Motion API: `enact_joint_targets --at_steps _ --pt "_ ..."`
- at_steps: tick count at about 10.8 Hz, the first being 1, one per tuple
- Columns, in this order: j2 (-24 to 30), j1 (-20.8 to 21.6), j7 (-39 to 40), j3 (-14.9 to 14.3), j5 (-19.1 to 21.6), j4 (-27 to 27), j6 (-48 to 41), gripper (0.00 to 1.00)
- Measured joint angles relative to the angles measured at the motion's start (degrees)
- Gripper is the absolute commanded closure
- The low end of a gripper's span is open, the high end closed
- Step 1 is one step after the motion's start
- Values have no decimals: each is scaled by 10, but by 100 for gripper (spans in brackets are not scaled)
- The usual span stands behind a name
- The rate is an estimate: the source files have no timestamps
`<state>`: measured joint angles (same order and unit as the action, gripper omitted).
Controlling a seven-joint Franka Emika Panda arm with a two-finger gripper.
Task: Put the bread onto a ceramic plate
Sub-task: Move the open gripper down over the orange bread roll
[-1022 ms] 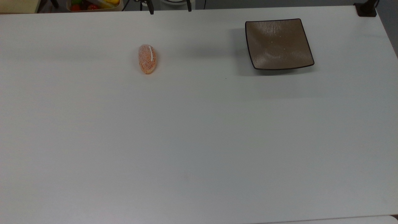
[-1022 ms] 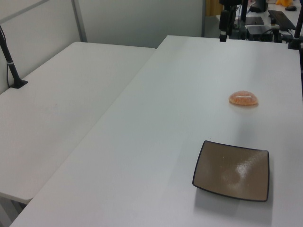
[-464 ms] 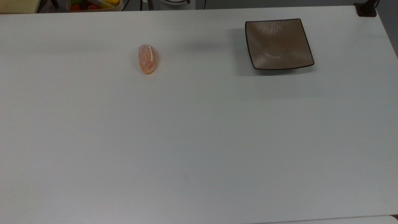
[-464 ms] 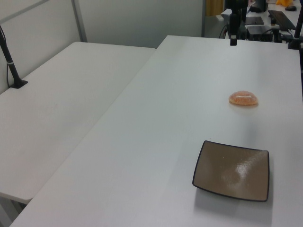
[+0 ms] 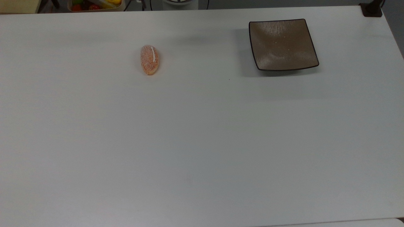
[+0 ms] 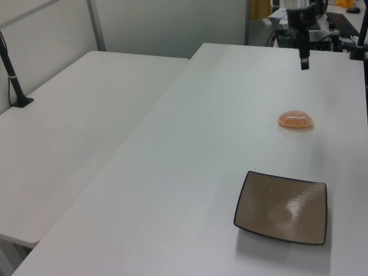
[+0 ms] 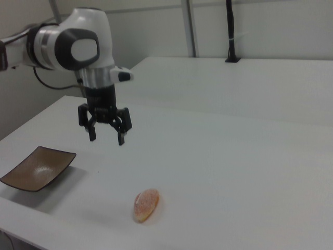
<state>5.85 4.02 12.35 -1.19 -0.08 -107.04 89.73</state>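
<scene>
The bread (image 5: 149,59) is a small oval bun, orange-brown, dusted with white specks, with a short white stripe near its upper end in the top view. It lies flat on the white table (image 5: 202,142), in the upper left-centre of the top view, well apart from the ceramic plate (image 5: 282,44) at the upper right. The plate is square, glossy brown-grey with a thin dark rim and upturned corners, and nothing lies on it.

The right view shows the white and black Franka arm (image 7: 78,44) at the upper left, its gripper (image 7: 106,138) pointing down with the fingers spread wide and nothing between them. It hangs above the table, higher in the frame than the bread (image 7: 146,204), which sits at lower centre; the plate (image 7: 36,167) is at lower left.

In the left view the gripper (image 6: 303,60) appears as a dark shape at the upper right, above the bun (image 6: 296,119), with the plate (image 6: 282,207) at lower right. This view also takes in a second white table (image 6: 69,132) on the left and a black post (image 6: 12,77) at its edge. The top view catches a box of colourful items (image 5: 94,4) along its upper edge.
</scene>
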Motion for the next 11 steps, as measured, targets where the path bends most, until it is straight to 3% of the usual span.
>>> enact_joint_targets --at_steps 6,11 --pt "-1 -7 6 -5 -47 -149 142 0" --pt "-7 -17 6 -23 -50 -237 279 0"
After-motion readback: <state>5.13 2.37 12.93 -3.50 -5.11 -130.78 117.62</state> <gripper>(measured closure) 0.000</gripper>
